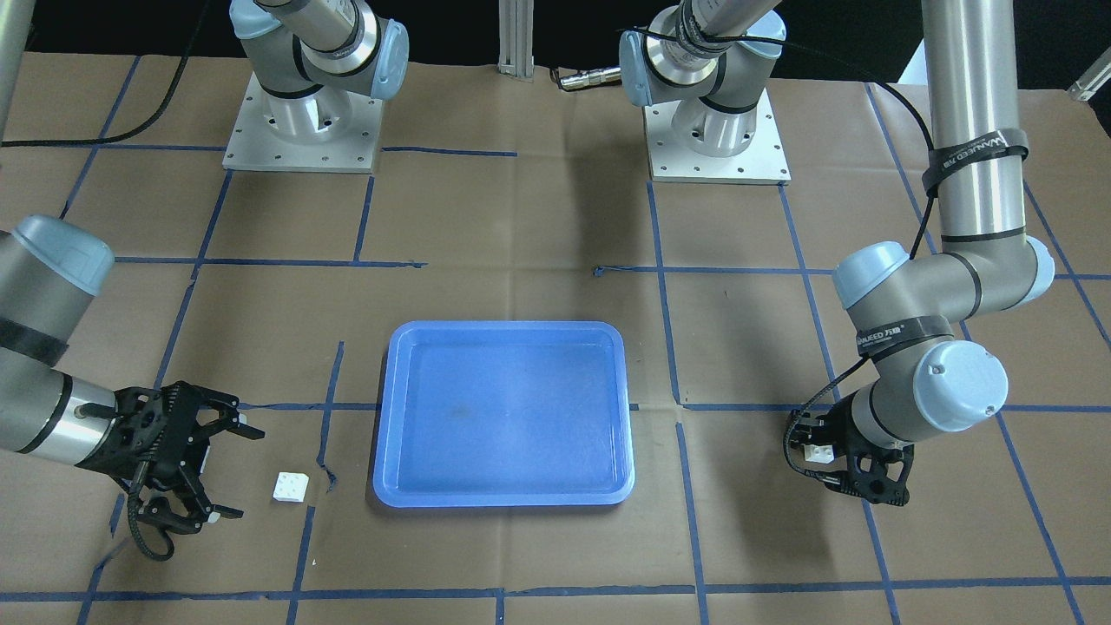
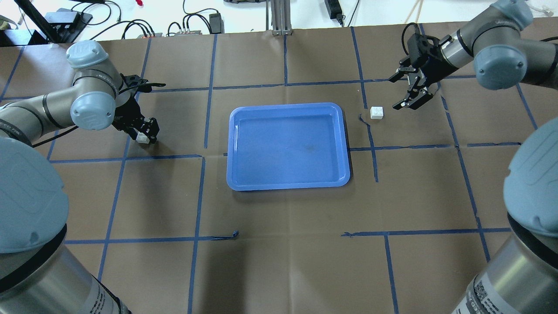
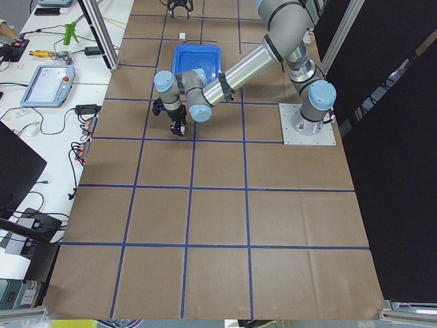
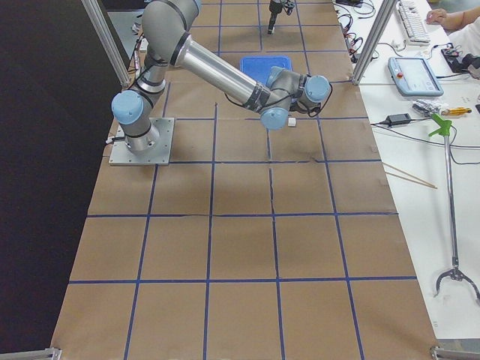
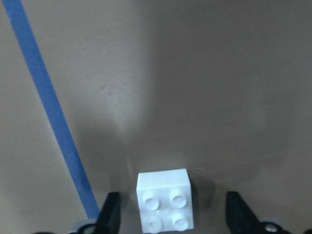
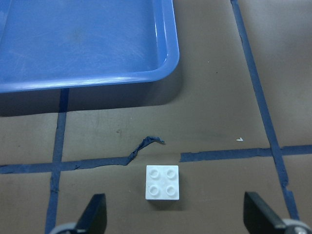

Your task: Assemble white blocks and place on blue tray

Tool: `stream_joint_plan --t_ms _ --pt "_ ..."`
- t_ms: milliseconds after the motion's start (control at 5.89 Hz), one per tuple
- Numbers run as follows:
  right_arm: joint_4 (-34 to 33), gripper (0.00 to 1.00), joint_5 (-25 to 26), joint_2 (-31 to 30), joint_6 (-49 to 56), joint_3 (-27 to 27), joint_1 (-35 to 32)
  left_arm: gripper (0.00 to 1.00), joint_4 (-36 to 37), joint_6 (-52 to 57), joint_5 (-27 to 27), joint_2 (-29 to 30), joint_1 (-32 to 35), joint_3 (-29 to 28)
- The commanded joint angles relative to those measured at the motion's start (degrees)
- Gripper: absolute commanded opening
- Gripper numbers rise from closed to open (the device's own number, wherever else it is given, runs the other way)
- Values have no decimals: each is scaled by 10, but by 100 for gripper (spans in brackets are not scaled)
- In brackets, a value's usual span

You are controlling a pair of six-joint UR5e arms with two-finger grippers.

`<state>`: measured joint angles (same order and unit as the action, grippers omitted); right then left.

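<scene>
Starting nearest, the blue tray sits in the middle of the bench with no block in it yet. A little farther, on the left, the left claw hangs low with its fingers spread on both sides of one white block, not touching it, so I think it should squeeze the flat sides gently and lift straight up. Farthest, on the right, the other white block lies near the tray's far corner, and the right claw is spread wide just past it and should come squarely over it before closing.
</scene>
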<state>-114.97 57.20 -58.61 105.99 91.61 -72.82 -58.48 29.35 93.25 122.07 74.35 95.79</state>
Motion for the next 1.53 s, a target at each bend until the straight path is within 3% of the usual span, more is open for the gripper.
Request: stream_joint_plan --t_ms 0,170,509,849,1189,1358 --pt "-65 100 -37 17 -2 44 1 0 -1 64 0 -3 0 -9" --pt "-90 100 -38 34 -2 46 1 0 1 109 -1 -12 1 -13" --pt "-93 100 -37 40 2 59 1 0 -6 323 -4 -35 33 -16" --pt "-93 94 -38 39 0 61 2 0 -27 369 0 -60 147 -20" --pt "-95 64 -37 38 2 59 2 0 -23 415 -4 -64 252 -19" --pt "-95 54 -38 38 2 59 2 0 -22 438 -4 -67 287 -19"
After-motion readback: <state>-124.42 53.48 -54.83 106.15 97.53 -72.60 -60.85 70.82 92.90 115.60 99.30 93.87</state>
